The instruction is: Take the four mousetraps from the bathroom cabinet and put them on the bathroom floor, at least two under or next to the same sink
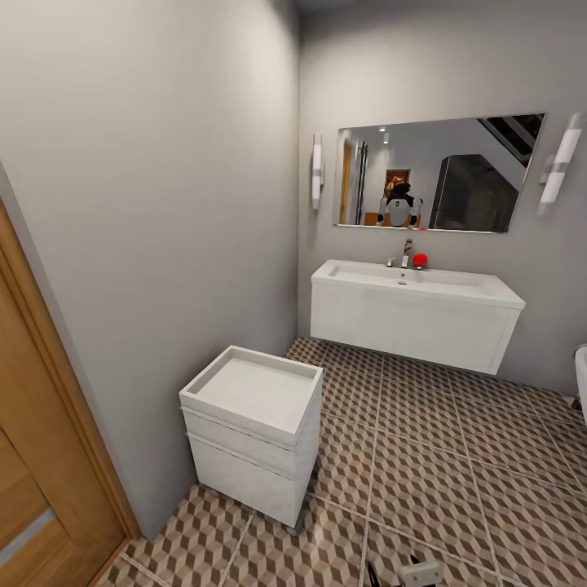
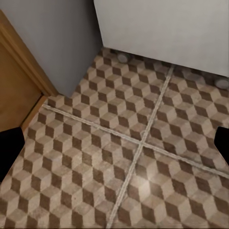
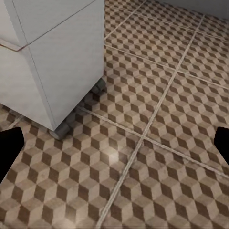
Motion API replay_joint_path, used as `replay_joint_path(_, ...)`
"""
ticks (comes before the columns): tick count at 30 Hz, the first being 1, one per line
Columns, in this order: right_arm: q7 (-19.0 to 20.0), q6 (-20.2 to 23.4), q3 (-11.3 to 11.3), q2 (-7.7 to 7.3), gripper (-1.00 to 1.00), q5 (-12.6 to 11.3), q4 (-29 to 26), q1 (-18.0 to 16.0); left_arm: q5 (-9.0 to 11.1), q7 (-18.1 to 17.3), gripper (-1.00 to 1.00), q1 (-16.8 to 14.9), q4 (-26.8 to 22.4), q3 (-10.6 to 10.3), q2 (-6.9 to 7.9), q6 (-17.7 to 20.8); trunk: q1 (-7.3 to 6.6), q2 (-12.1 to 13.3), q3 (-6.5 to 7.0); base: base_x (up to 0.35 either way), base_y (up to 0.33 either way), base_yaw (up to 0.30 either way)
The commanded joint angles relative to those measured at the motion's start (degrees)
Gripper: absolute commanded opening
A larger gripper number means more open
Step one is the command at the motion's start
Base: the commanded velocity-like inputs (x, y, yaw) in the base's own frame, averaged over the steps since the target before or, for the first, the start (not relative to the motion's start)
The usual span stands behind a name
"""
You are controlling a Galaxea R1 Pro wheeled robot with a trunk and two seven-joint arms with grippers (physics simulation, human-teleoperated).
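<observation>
The mousetraps are out of view. The white sink [image 1: 456, 287] hangs on the far wall with a chrome faucet [image 1: 405, 253], above the cube-patterned bathroom floor [image 1: 456, 456]. My left gripper [image 2: 114, 148] is open over bare tiles [image 2: 95, 157], its dark fingertips [image 2: 9, 148] far apart and nothing between them. Low over the floor [image 3: 157, 157], my right gripper [image 3: 114, 148] also stands open and empty, beside the small white cube unit [image 3: 52, 62].
The white cube unit with a tray top [image 1: 244, 473] stands on casters against the left wall. A wooden door [image 1: 33, 456] is at the near left. A small red object [image 1: 420, 260] sits by the faucet. A mirror [image 1: 440, 173] hangs above. A white fixture's edge [image 1: 581, 375] shows at far right.
</observation>
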Motion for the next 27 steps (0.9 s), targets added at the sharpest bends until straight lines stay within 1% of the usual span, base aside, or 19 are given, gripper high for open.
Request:
replay_joint_path(1, -0.17, -0.18, 0.08, 0.01, 1.00, 0.22, 0.12, -0.04, -0.04, 0.18, 1.00, -0.04, 0.31, -0.03, 0.05, -0.23, 0.00, -0.03, -0.06, 0.000, 0.000, 0.000)
replay_joint_path(10, -0.32, -0.28, 0.01, -0.08, 1.00, 0.21, 0.39, -0.07, 0.01, 0.16, 1.00, -0.04, 1.32, -0.02, 0.21, -0.43, 0.00, -0.03, -0.06, 0.000, 0.000, 0.000)
replay_joint_path(27, -0.41, -0.29, -0.01, -0.11, 1.00, 0.21, 0.43, -0.07, 0.00, 0.16, 1.00, -0.04, 1.50, -0.11, 0.20, -0.45, 0.00, -0.03, -0.06, 0.000, 0.000, 0.000)
